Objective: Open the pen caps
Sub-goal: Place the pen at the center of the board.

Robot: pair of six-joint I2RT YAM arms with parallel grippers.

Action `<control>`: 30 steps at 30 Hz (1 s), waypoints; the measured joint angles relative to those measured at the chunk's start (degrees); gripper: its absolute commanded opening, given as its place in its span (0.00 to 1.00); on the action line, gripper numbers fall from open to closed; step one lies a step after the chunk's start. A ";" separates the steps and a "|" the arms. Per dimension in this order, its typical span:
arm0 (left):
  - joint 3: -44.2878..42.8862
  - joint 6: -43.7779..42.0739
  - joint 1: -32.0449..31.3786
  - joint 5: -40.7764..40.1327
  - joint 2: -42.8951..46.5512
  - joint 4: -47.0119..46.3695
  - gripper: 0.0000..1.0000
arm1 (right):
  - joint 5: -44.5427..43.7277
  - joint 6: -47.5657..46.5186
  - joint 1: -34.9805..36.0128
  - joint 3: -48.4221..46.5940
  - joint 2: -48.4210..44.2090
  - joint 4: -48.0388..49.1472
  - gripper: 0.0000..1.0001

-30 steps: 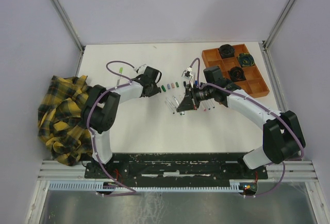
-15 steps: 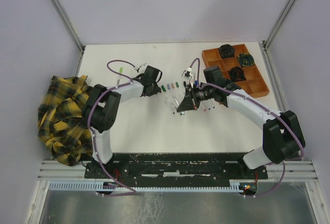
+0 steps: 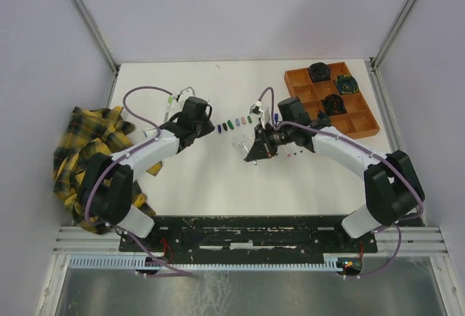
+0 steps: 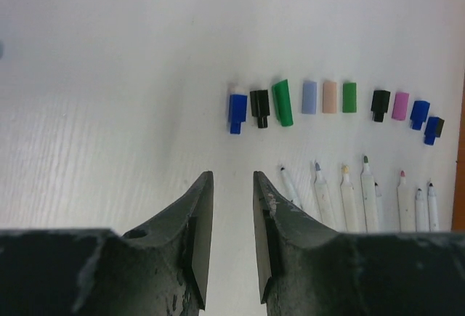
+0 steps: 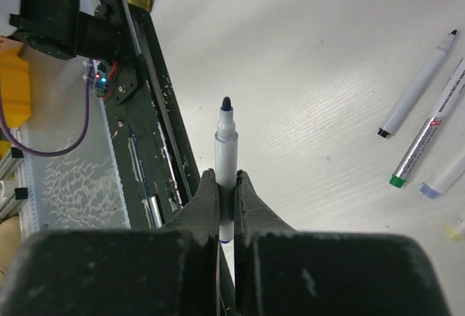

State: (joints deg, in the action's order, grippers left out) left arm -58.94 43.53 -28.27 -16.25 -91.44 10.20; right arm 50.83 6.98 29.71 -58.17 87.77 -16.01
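Blue, black, green, pink pen caps sit in a row on the table. The left claw hangs a bit spread (nothing inside). The right claw pinches a bare pen; laying it down looks next.

**Figure. Two robot arms of one build, seen from above and from each wrist.**

The left arm and the right arm each have smooth white links joined by bulky, rounded black joint housings. A thin purple cable arcs free of the left arm at centre left of the overhead frame. A second purple cable curls above the right arm's wrist near the frame's centre and runs on along its links. The left gripper has two matt black, wedge-shaped fingers with flat inner faces, pale scuffs and flecks, and a round hole at lower left. The right gripper has matching black fingers with rounded tips.
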 measured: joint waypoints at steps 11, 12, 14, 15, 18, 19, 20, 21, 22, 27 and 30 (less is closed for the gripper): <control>32.04 -7.39 0.02 1.70 31.52 -11.52 0.41 | -19.41 1.66 10.38 -6.01 10.64 -1.53 0.07; 33.90 -7.63 0.00 1.81 34.88 -11.80 0.41 | -21.44 2.32 11.13 -6.97 11.87 -1.68 0.07; 36.15 -7.74 0.00 1.92 40.48 -12.26 0.41 | -25.57 3.85 12.48 -8.59 13.88 -2.01 0.07; 36.92 -7.76 0.02 2.05 43.10 -12.41 0.41 | -27.15 4.50 12.98 -9.14 14.58 -2.12 0.08; 38.36 -7.74 0.00 2.89 49.31 -12.46 0.41 | -33.16 6.80 14.84 -10.78 16.83 -2.60 0.08; 38.66 -7.72 0.02 2.93 50.71 -12.37 0.41 | -35.08 7.37 15.41 -11.41 17.55 -3.06 0.08; 39.04 -7.69 0.02 3.04 52.37 -12.20 0.41 | -36.92 7.93 16.00 -12.15 18.36 -3.54 0.09; 39.52 -7.67 0.00 3.10 54.01 -12.00 0.42 | -38.60 8.41 16.55 -12.98 19.23 -4.15 0.09; 39.98 -7.65 0.00 3.10 55.52 -11.78 0.42 | -40.30 8.90 16.98 -13.79 20.02 -4.66 0.09; 42.23 -7.34 0.00 3.32 60.67 -9.79 0.42 | -48.00 10.38 18.58 -16.85 22.27 -6.14 0.10; 43.32 -6.69 0.00 3.34 62.49 -8.81 0.42 | -51.49 10.78 18.84 -18.71 23.50 -6.86 0.12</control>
State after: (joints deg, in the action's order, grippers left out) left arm -15.62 36.84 -28.27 -12.91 -28.95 1.39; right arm -0.67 17.76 48.56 -76.88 111.26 -22.87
